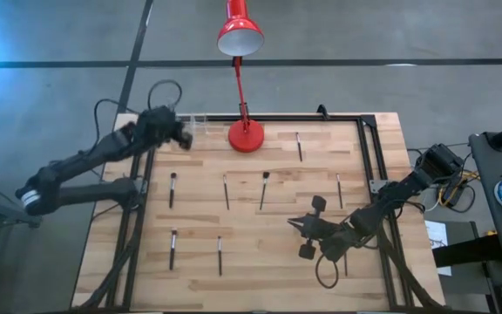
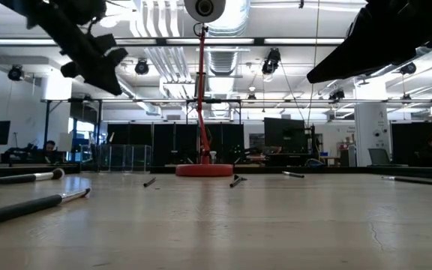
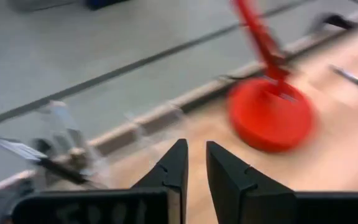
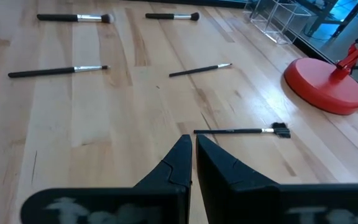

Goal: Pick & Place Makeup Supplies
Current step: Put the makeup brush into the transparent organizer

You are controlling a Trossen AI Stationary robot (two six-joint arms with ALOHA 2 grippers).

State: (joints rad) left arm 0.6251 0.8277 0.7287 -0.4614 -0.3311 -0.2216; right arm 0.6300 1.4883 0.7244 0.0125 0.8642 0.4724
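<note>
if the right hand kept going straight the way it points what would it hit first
Probably the thin brush with the flat dark head, lying directly ahead of the shut right hand on the table; depth is uncertain.

From my station, the lamp base (image 3: 270, 118) is motion-blurred, and a clear container (image 3: 61, 140) beside it can be made out.

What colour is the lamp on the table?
Bright red. The lamp shows best in the high view, with its round base standing on the wooden table.
</note>
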